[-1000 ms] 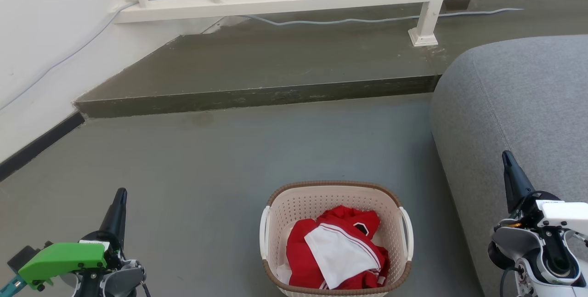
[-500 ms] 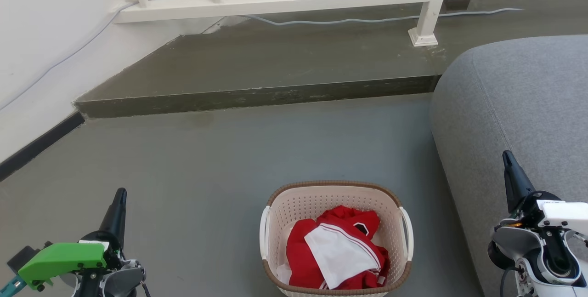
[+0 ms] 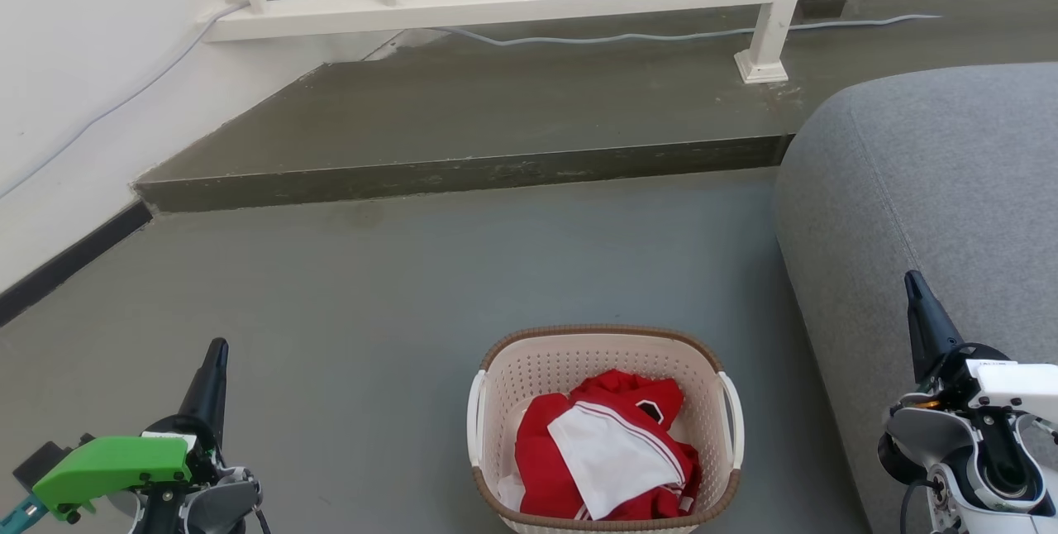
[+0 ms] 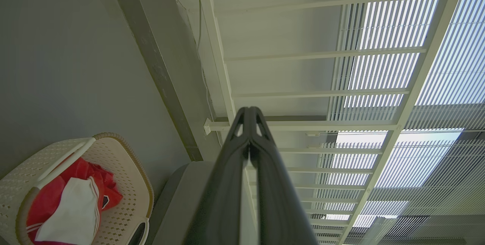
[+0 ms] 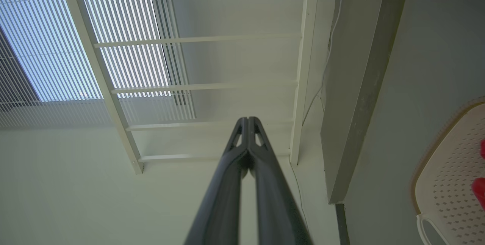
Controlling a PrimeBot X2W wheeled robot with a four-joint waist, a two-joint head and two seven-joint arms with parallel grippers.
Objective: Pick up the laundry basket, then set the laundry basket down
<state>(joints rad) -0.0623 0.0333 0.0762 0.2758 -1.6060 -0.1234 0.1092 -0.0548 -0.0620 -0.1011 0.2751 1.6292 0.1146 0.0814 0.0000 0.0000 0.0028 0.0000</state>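
At six o'clock in the head view, nearest the robot, the small cream perforated plastic laundry basket with a brown woven-look rim stood upright on the grey concrete floor, with crumpled red and white clothes inside. At seven o'clock the left gripper, and at four o'clock the right gripper, were well apart from the basket. Both had their jaws pressed together on nothing, fingers pointing forward.

A basket resting on the floor with both arms clear of it fitted either a lift yet to come or a set-down already made; the pictures did not settle which.

Farther off, the rounded grey fabric sofa lay at three o'clock, and the raised concrete step and white railing at twelve.

Compared with a second before, basket, grippers and camera showed no shift.
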